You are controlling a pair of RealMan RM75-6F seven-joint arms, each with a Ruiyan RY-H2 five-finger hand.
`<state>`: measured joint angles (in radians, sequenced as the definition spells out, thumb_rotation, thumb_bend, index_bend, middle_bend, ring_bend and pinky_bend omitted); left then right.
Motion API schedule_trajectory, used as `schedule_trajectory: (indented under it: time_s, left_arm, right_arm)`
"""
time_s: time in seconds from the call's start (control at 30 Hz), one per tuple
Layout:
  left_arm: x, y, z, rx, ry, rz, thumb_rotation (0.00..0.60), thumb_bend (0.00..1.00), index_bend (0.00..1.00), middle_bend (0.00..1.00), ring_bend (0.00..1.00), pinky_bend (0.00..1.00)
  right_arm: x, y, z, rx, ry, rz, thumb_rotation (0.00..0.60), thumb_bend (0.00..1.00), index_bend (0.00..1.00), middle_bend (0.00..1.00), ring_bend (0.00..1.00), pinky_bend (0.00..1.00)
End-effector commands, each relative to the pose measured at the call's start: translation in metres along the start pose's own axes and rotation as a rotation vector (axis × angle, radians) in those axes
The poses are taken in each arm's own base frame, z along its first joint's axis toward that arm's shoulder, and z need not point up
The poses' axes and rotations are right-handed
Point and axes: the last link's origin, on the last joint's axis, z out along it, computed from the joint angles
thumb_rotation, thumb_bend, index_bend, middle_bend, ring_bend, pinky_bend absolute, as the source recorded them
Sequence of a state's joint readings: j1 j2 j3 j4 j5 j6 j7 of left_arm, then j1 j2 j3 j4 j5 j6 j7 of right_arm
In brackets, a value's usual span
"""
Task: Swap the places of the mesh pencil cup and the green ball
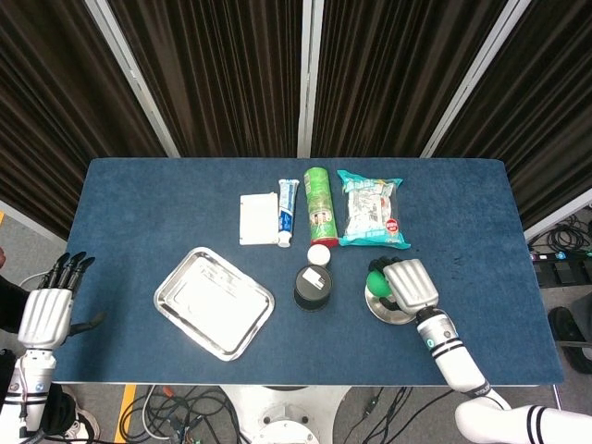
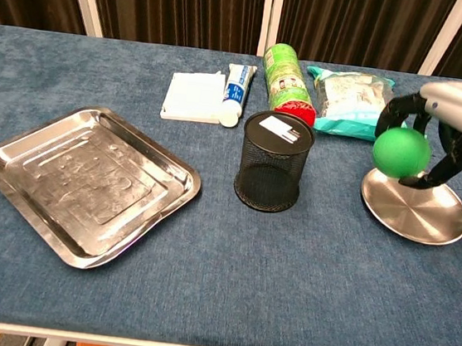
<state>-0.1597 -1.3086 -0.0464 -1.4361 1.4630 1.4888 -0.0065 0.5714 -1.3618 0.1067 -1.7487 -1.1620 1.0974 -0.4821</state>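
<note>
My right hand (image 2: 454,123) (image 1: 408,285) grips the green ball (image 2: 400,152) (image 1: 376,278) and holds it in the air just above the small round steel dish (image 2: 417,213) (image 1: 388,313). The black mesh pencil cup (image 2: 272,173) (image 1: 313,287) stands upright on the blue table, to the left of the dish, with a white label on top. My left hand (image 1: 44,311) hangs open off the table's left edge, far from both objects, and shows only in the head view.
A square steel tray (image 2: 88,182) lies at the front left. Behind the cup lie a white box (image 2: 193,97), a toothpaste tube (image 2: 236,93), a green can (image 2: 285,82) and a snack bag (image 2: 352,98).
</note>
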Motion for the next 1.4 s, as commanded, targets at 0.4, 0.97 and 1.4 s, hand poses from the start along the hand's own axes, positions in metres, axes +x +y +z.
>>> schedule_trajectory:
  time_s: [0.4,0.97,1.4]
  left_arm:
    - [0.004,-0.004,-0.001,0.018,0.000,-0.016,0.600,0.09,0.13,0.08,0.00,0.21]
    - [0.007,-0.015,-0.003,0.050,0.026,-0.023,0.600,0.09,0.13,0.08,0.00,0.21]
    - [0.006,-0.018,-0.003,0.058,0.023,-0.024,0.600,0.09,0.13,0.08,0.00,0.21]
  right_arm:
    - [0.006,-0.066,-0.046,0.264,-0.100,0.031,0.600,0.22,0.60,0.47,0.43,0.61]
    - [-0.026,-0.122,-0.010,0.416,-0.116,-0.075,0.600,0.22,0.60,0.47,0.43,0.60]
    - [-0.042,-0.140,0.002,0.453,-0.115,-0.097,0.600,0.21,0.58,0.47,0.43,0.58]
